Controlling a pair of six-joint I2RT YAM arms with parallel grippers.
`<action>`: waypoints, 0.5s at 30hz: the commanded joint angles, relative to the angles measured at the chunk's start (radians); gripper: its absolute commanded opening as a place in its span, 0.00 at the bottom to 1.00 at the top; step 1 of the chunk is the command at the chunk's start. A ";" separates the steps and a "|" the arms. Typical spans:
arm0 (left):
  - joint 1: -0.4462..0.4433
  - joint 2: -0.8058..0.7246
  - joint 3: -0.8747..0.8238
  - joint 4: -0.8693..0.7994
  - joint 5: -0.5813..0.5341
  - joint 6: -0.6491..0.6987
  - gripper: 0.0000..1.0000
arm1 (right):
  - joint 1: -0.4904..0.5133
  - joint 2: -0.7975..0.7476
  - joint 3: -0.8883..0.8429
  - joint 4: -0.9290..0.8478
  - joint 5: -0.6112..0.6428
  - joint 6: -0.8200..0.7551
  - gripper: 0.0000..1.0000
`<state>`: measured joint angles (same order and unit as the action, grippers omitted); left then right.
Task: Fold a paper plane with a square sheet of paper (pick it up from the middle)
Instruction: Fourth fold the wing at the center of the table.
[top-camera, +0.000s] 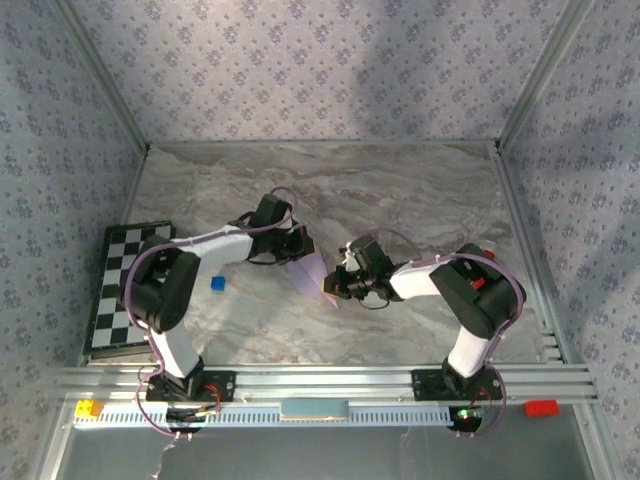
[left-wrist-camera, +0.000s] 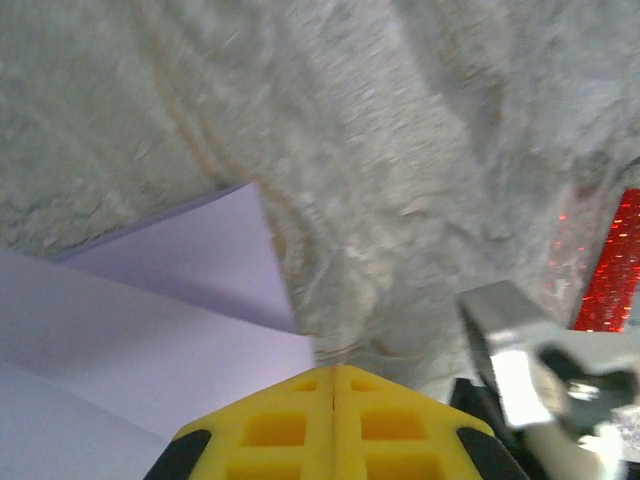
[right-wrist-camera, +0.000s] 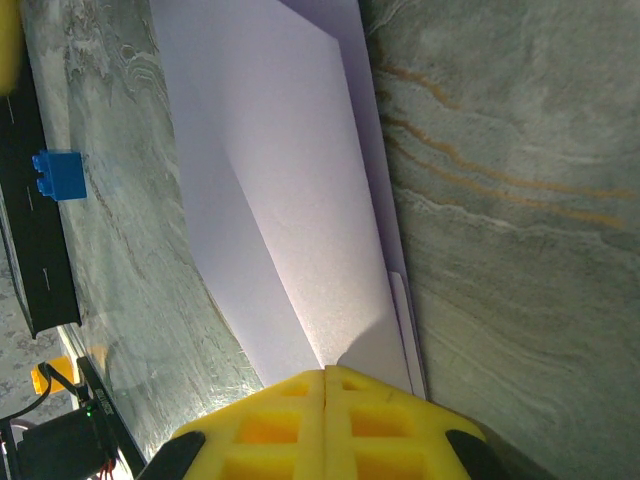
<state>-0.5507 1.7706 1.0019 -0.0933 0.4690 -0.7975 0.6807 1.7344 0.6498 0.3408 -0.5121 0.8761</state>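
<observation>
**A:** Starting far left: the chequered board (top-camera: 125, 290) lies flat out past the left arm's elbow. A small blue cube (top-camera: 217, 284) sits on the table (top-camera: 420, 190) to the left of the left gripper (top-camera: 300, 248), well apart from it.

**B:** And that gripper?

**A:** Its yellow fingers (left-wrist-camera: 280, 430) are pressed tight together, the tips just above one edge of the sheet of paper (top-camera: 312, 268). From its wrist camera the lilac sheet fans out to the left of the fingertips, with a crease running in towards them.

**B:** Moving right.

**A:** The sheet is between the two grippers, already folded into layers. From above I can't quite tell whether it touches the table.

**B:** Right gripper?

**A:** The right gripper (top-camera: 338, 285) faces the left one, jaws clamped on the opposite end. From its wrist camera the paper stretches straight ahead of the fingertips, a fold line leading down into the pinch. The cube lies off to its left.
</observation>
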 joint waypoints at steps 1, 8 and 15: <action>0.015 0.056 -0.029 0.030 0.010 -0.007 0.02 | 0.005 0.022 -0.019 -0.163 0.034 -0.002 0.00; 0.041 0.105 -0.090 0.081 0.016 -0.006 0.00 | 0.004 -0.046 0.056 -0.189 0.010 -0.029 0.00; 0.049 0.098 -0.118 0.102 0.028 -0.001 0.00 | 0.017 0.005 0.216 -0.292 0.007 -0.080 0.00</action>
<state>-0.5098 1.8481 0.9112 0.0303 0.5282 -0.8043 0.6899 1.7084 0.7994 0.1295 -0.5095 0.8356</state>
